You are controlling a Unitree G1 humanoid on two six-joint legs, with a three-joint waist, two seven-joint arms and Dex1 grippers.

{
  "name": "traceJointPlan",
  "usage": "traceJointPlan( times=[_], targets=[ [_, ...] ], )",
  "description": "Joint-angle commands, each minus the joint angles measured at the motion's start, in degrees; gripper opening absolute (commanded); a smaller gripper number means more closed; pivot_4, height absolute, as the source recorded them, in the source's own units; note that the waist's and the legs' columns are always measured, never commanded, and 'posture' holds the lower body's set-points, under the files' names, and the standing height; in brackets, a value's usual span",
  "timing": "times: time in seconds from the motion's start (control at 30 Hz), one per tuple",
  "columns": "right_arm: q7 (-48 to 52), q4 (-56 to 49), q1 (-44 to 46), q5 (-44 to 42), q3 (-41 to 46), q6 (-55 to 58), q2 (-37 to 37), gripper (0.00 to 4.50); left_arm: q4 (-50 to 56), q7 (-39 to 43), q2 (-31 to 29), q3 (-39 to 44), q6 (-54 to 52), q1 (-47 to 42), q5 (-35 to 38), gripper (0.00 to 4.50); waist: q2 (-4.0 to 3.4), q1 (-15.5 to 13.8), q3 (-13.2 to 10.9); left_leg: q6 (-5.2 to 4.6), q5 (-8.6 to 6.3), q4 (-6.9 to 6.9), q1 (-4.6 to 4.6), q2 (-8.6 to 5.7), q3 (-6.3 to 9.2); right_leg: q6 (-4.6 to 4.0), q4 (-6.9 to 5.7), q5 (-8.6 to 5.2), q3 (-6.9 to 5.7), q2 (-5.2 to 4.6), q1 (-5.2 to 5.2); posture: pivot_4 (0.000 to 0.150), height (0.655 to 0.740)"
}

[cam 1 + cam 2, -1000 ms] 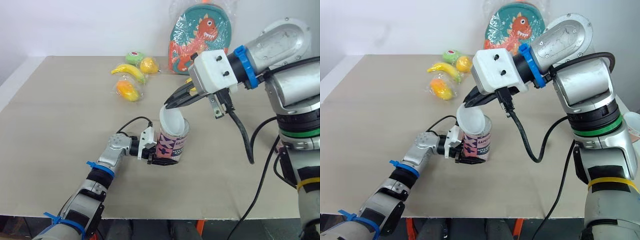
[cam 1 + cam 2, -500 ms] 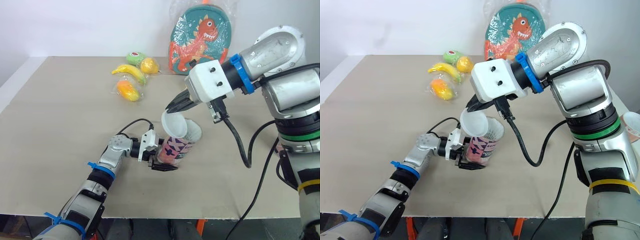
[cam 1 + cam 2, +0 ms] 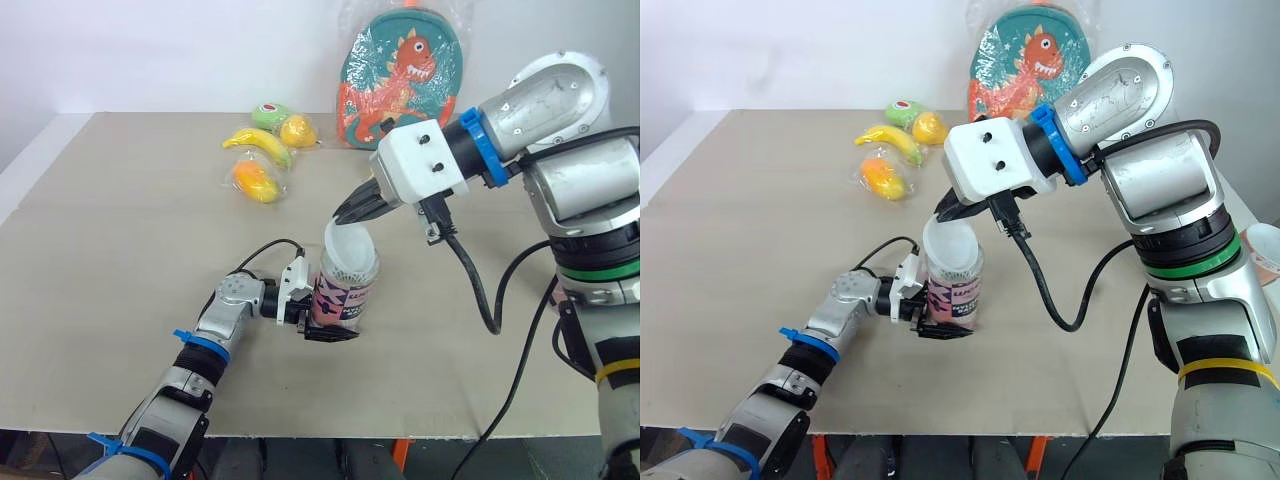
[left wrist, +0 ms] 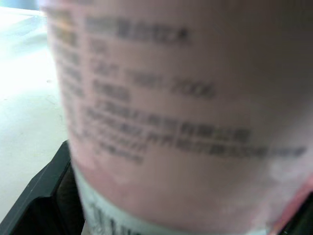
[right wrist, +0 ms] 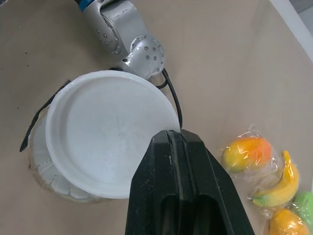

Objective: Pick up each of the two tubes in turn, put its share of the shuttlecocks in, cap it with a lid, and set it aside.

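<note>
Left eye view: the left arm reaches low over the table (image 3: 120, 250), its left gripper (image 3: 318, 322) clamped on the pink tube (image 3: 342, 295). The tube stands upright mid-table, mouth up. The right gripper (image 3: 345, 212) angles down, pinching the white lid (image 5: 105, 147), which is tilted over the mouth. The label print is unreadable.

This looks like a robot test room or lab bench. A plain beige table (image 3: 120, 250) stands against a bare white wall (image 3: 150, 50), laid out with props. At the table's far edge a dinosaur backpack (image 3: 400, 70), sealed in clear plastic, leans on the wall. Near it on the table, to its left, lie a banana (image 3: 258, 143), an orange fruit (image 3: 255, 180), a yellow fruit (image 3: 298, 130) and a green fruit (image 3: 268, 114), all in clear wrap.
</note>
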State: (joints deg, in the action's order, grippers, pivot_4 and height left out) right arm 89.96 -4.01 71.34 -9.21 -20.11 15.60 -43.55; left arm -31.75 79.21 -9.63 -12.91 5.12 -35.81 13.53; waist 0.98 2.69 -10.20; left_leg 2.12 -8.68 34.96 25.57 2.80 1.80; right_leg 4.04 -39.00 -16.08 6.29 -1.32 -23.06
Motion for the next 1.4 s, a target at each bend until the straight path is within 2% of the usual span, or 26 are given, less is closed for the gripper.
traceJointPlan(
  times=[0.03,0.1,0.2,0.27,0.53,0.77,1.17,1.4],
  targets=[
    [1.66,-0.05,1.3,0.1,0.68,-0.81,-0.51,0.0,1.92,-0.2,0.09,-0.37,-0.24,0.41,0.2,4.33,0.0,0.0,0.0,0.0,0.0,0.0,0.0,0.0,0.0,0.0,0.0,0.0,0.0,0.0,0.0,0.15,0.7347],
    [1.68,0.13,1.36,0.19,0.63,-0.91,-0.47,0.0,1.61,-0.67,0.38,-0.37,0.64,0.34,-0.05,4.33,0.0,0.01,0.0,0.0,0.0,0.0,0.0,0.0,0.0,0.0,0.0,0.0,0.0,0.0,0.0,0.15,0.7347],
    [1.7,0.11,1.39,0.15,0.59,-0.87,-0.34,0.0,1.34,-1.29,0.59,-0.14,0.92,0.33,-0.09,3.61,0.0,0.0,0.0,0.0,0.0,0.0,0.0,0.0,0.0,0.0,0.0,0.0,0.0,0.0,0.0,0.15,0.7347],
    [1.76,0.13,1.38,0.11,0.57,-0.85,-0.32,0.0,1.14,-1.64,0.76,-0.07,1.22,0.24,-0.09,2.82,0.0,0.0,0.0,0.0,0.0,0.0,0.0,0.0,0.0,0.0,0.0,0.0,0.0,0.0,0.0,0.15,0.7347],
    [2.53,-0.97,0.8,-0.88,-0.59,-0.66,-1.86,0.0,0.43,-1.63,0.94,0.02,1.13,-0.05,0.14,2.82,0.0,0.0,0.0,0.0,0.0,0.0,0.0,0.0,0.0,0.0,0.0,0.0,0.0,0.0,0.0,0.15,0.7347],
    [2.53,-1.3,0.89,-2.61,-5.73,-3.05,-5.64,0.0,1.28,-0.24,0.43,-0.15,-2.83,0.83,1.09,2.82,0.0,0.01,0.0,0.0,0.0,0.0,0.0,0.0,0.0,0.01,0.0,-0.01,0.0,-0.01,0.01,0.15,0.7347],
    [2.53,2.53,3.39,-2.08,-10.47,-6.79,-4.58,0.0,1.93,0.65,-0.68,-0.32,-3.44,1.14,0.74,2.82,0.0,0.04,0.0,0.0,0.0,0.0,-0.02,0.0,0.01,-0.01,-0.01,0.0,0.0,0.0,0.01,0.15,0.7347],
    [2.53,0.58,2.52,-2.74,-12.42,-7.8,-5.71,0.0,1.92,0.4,-0.59,-0.19,-3.52,1.17,0.89,2.82,0.0,0.04,0.0,0.0,0.0,0.0,-0.03,0.01,0.01,-0.02,-0.02,0.0,0.0,0.01,0.01,0.15,0.7347]
  ],
)
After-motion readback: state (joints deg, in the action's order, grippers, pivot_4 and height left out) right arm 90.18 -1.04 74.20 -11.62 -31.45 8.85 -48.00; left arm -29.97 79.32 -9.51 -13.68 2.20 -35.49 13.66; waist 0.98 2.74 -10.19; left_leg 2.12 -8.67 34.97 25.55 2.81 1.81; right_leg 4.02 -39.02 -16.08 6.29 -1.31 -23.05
